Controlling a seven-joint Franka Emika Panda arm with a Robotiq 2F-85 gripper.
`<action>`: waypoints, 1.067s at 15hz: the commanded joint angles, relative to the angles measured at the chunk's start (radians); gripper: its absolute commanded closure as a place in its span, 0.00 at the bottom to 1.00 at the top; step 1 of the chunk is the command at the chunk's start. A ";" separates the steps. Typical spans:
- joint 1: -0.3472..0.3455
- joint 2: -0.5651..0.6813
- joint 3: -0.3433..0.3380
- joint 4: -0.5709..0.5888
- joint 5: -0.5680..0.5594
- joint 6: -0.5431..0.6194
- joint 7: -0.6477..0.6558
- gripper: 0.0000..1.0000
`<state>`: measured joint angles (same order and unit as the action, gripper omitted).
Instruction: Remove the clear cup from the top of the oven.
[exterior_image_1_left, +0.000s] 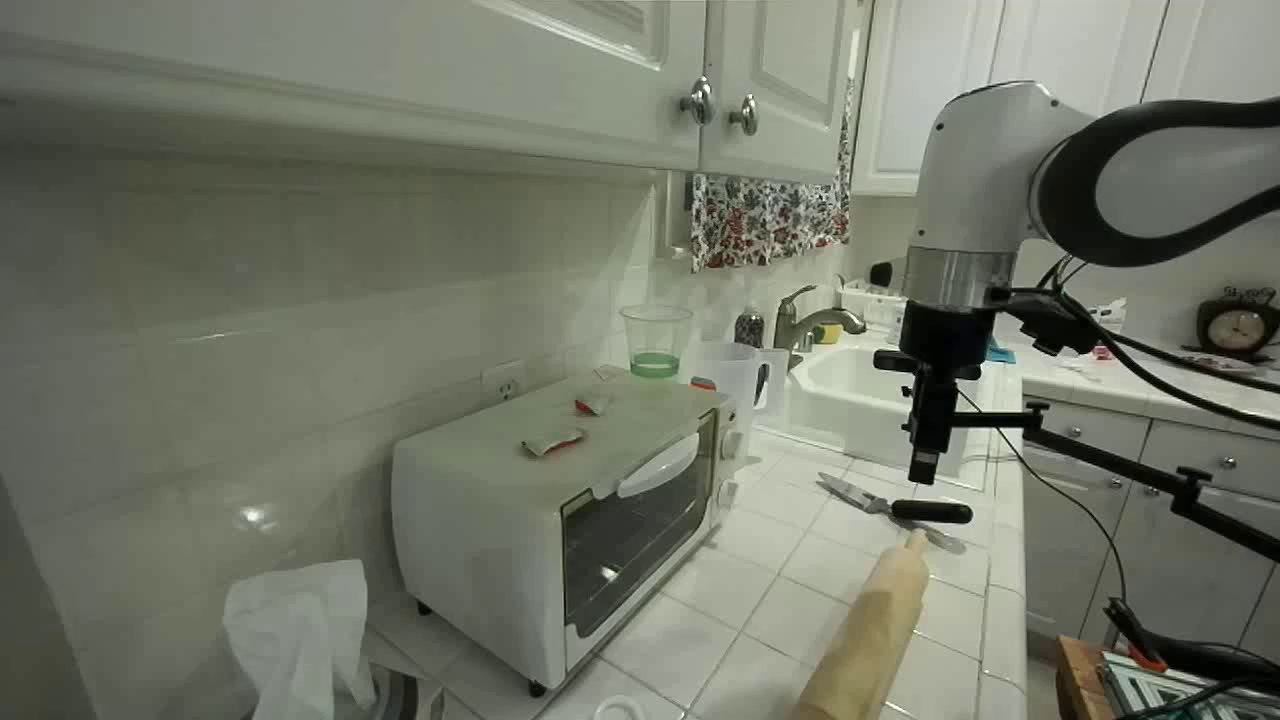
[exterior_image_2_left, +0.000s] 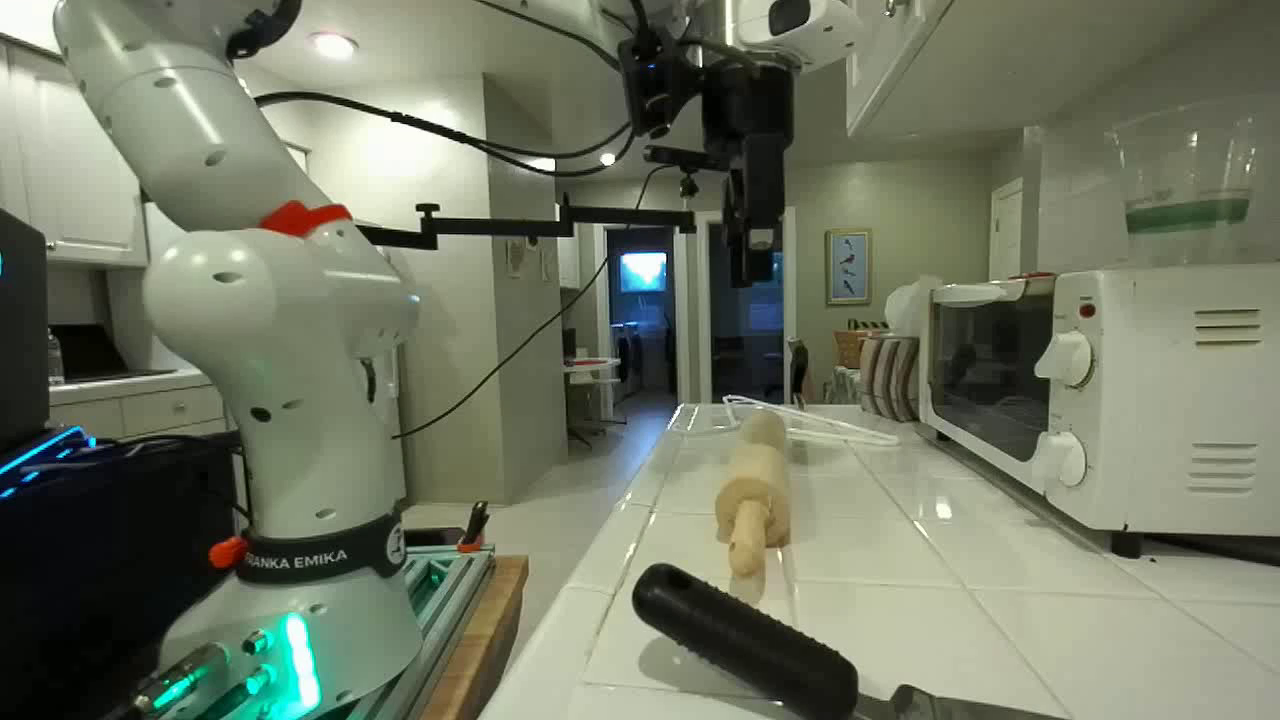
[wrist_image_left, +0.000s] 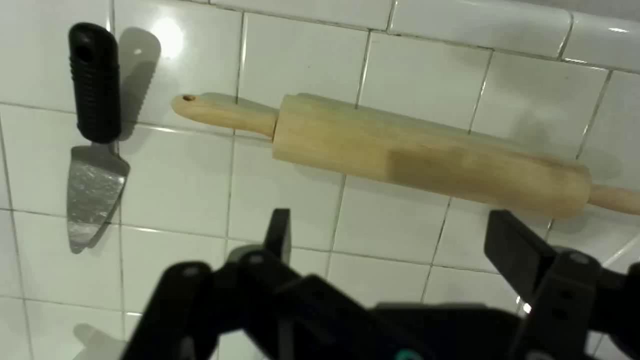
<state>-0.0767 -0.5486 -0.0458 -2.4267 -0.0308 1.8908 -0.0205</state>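
my gripper (wrist_image_left: 400, 245) hangs point-down above the white tiled counter (exterior_image_1_left: 740, 600), and my fingers (wrist_image_left: 279, 235) stand wide apart with bare tile showing between them. the clear cup (exterior_image_1_left: 656, 342), greenish at its base, stands upright on top of the oven (exterior_image_1_left: 500, 540), well apart from me, at the end toward the sink (exterior_image_1_left: 835, 420) and nearer the counter's back edge than its front. the oven sits along that back edge and faces the front edge, with two small wrappers (exterior_image_1_left: 553, 442) lying on its white top. a wooden rolling pin (wrist_image_left: 430, 155) lies along the front edge; past its handle, toward the sink, i see a black-handled server (wrist_image_left: 99, 125), its blade pointing to the back edge
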 joint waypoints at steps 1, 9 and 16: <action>0.005 0.000 -0.005 0.002 -0.002 -0.003 0.002 0.00; -0.003 0.027 0.013 0.026 -0.158 0.043 -0.076 0.00; 0.015 0.056 0.029 0.082 -0.418 0.161 -0.203 0.00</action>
<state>-0.0729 -0.5227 -0.0251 -2.3883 -0.3640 2.0063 -0.1678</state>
